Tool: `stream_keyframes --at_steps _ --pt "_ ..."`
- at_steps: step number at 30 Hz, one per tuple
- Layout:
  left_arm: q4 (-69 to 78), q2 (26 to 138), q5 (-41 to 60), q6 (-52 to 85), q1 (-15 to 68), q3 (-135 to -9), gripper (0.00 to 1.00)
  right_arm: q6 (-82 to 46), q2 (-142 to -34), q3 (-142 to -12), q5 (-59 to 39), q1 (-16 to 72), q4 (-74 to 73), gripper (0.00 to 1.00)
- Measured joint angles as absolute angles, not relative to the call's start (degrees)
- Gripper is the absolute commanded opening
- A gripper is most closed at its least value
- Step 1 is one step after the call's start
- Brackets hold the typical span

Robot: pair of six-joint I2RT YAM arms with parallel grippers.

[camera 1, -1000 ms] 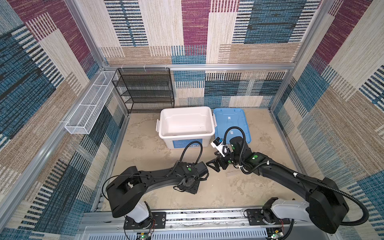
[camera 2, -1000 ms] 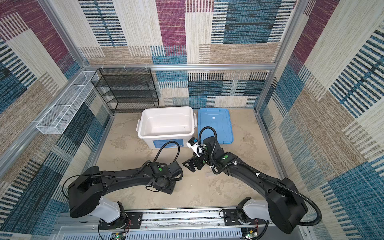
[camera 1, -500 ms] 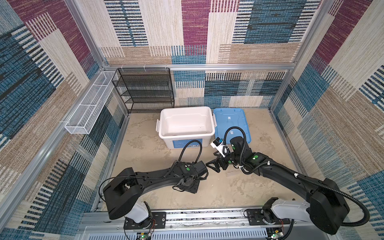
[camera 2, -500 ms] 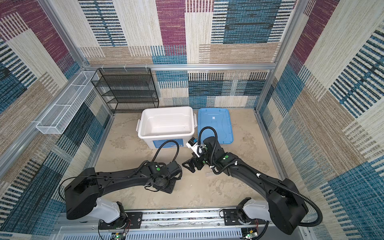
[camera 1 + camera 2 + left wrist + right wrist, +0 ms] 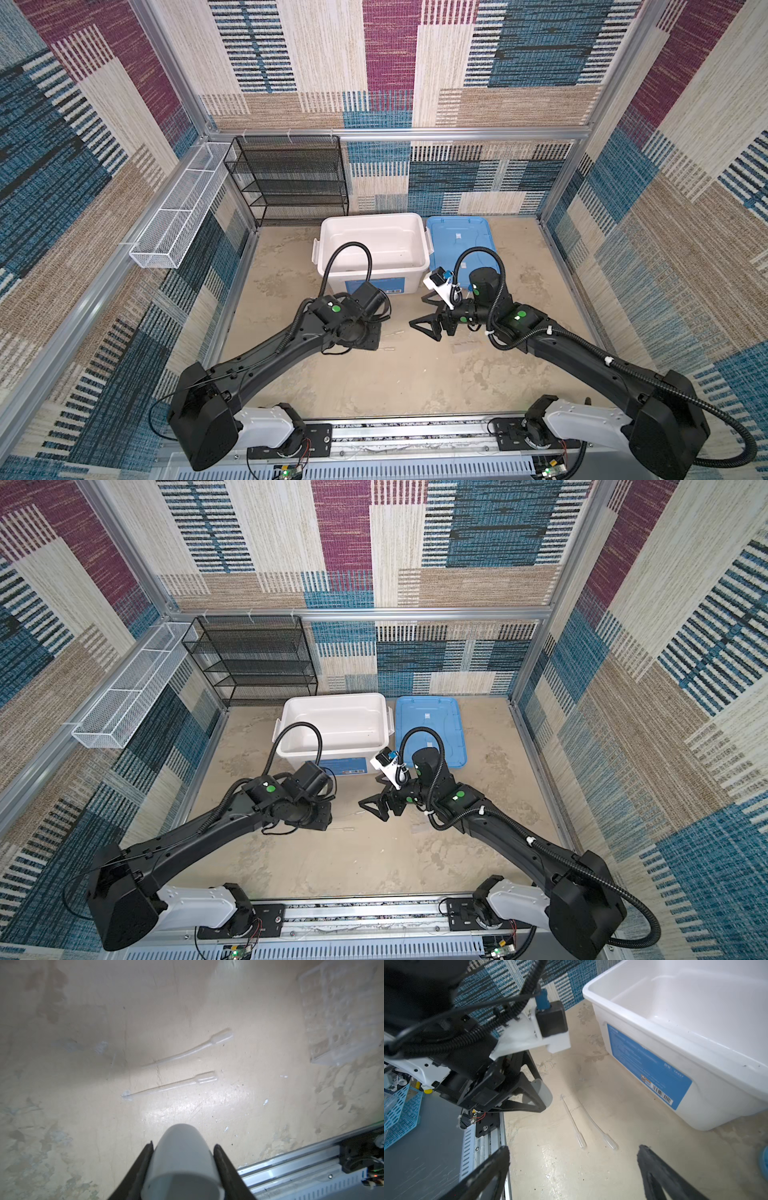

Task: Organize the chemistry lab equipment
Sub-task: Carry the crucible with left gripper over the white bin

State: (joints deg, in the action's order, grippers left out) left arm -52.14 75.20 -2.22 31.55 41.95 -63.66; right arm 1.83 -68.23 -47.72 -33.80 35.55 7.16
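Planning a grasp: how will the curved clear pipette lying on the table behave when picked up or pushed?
The curved pipette probably flexes: its thin stem already bends. It looks very light and lies flat on the table, so jaws may nudge it away. Its round bulb could let it roll when pushed.

Even, bright light in both top views, walls bowed at edges. Left wrist view — white glare on the beige mottled table (image 5: 187,1105); clear plastic rack (image 5: 340,1014) blurred.
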Motion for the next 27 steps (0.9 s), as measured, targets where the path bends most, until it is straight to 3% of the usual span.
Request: stream_keyframes --at_steps 5,16,27 --pt "-54.94 79.13 -2.50 25.32 36.18 -76.05 0.31 2.17 -71.24 -53.71 -31.55 35.55 5.41 0.97" --pt "-60.86 98.98 -0.64 16.34 25.93 -108.84 0.30 3.09 -82.35 -70.94 -23.57 34.65 6.02 0.96" --pt "-64.88 115.13 -0.38 15.88 20.62 -124.99 0.28 3.11 -96.16 -84.53 -21.61 31.40 7.81 0.94"
